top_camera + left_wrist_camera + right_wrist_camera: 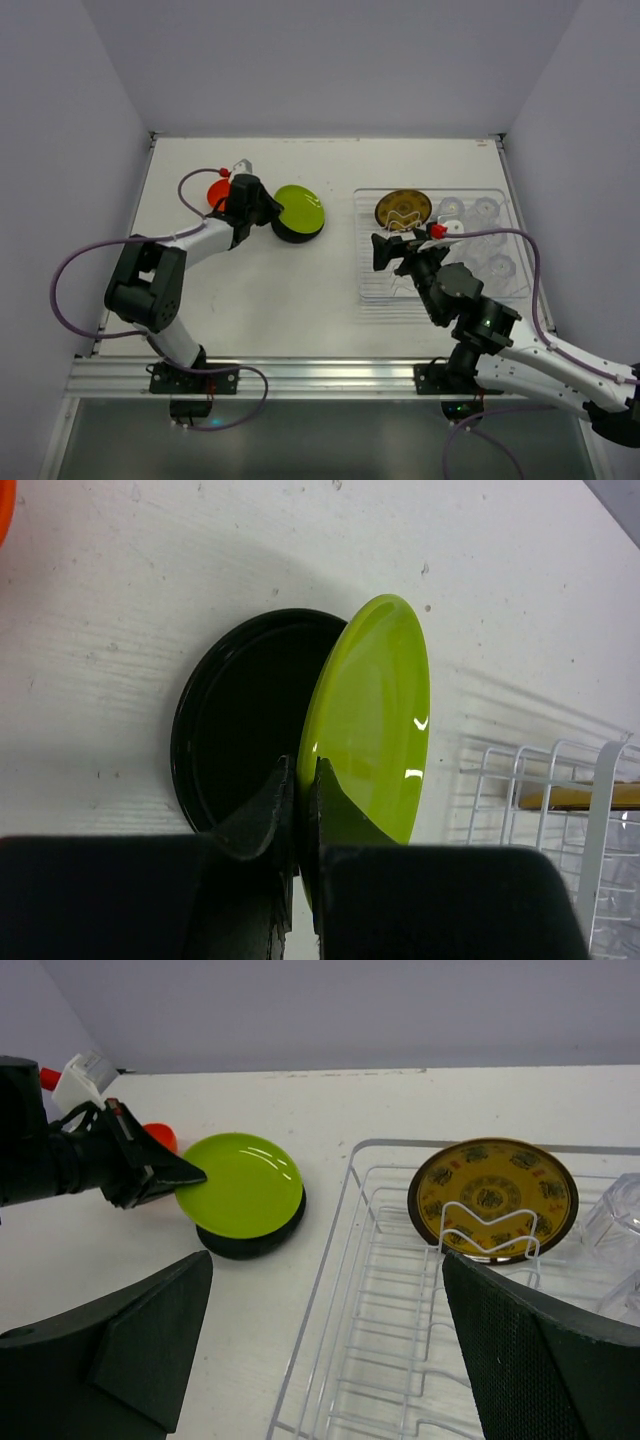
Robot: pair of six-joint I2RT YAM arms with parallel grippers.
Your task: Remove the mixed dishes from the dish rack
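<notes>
My left gripper (pixel 262 209) is shut on the rim of the lime green plate (pixel 299 210), holding it tilted on top of the black plate (pixel 240 720) on the table; the pinch shows in the left wrist view (pixel 300 780). The orange-red bowl (pixel 218 192) sits just behind the left gripper. The patterned yellow-brown plate (pixel 403 209) leans on a wire divider at the dish rack's (pixel 372 290) far left. Several clear cups (pixel 487 212) fill the rack's right side. My right gripper (pixel 392 251) is open and empty above the rack's left part, its fingers (pixel 120 1350) spread wide.
The white table ends at walls on the left, back and right. The rack's near left wire slots (pixel 420 1360) hold nothing. The left arm's purple cable (pixel 85 255) loops over the table's left side.
</notes>
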